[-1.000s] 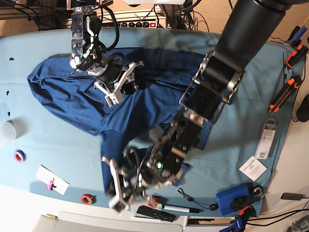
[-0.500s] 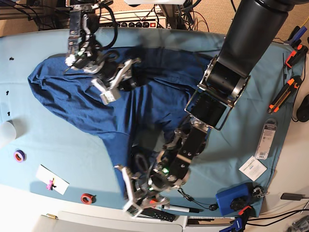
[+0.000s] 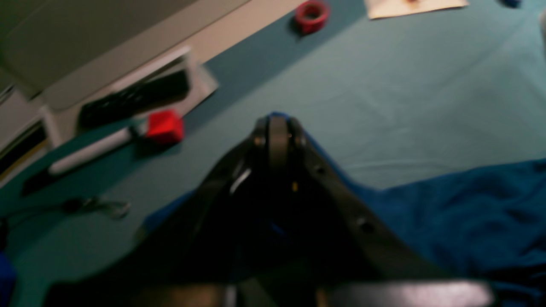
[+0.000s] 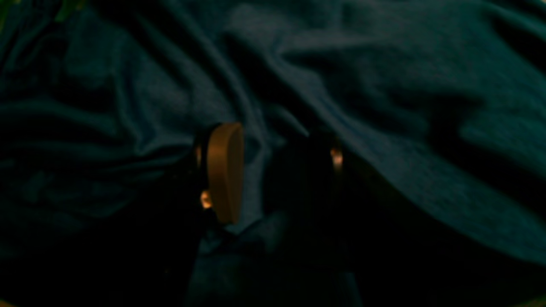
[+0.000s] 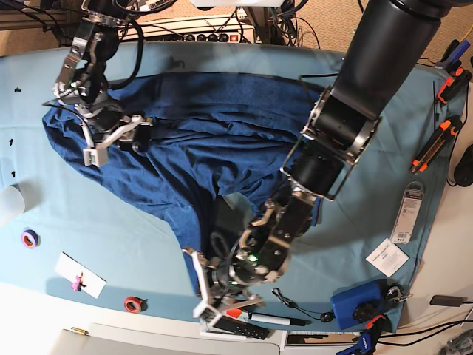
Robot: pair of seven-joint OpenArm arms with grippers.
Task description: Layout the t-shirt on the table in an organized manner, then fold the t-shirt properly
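The t-shirt [image 5: 185,148] lay crumpled across the bench [image 5: 369,214]. The left gripper [image 3: 275,128] was clenched on its near hem; the right gripper [image 4: 273,179], seemingly parted, hovered over its folds.

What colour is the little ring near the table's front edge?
Red. The ring shows best in the base view, lying on the teal table.

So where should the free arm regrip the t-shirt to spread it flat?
Probably the bunched rounded edge of the t-shirt at the base view's left, coming in from the bare table side. That edge lies exposed on the table, while the middle is heaped in folds, so a pinch there could catch several layers.
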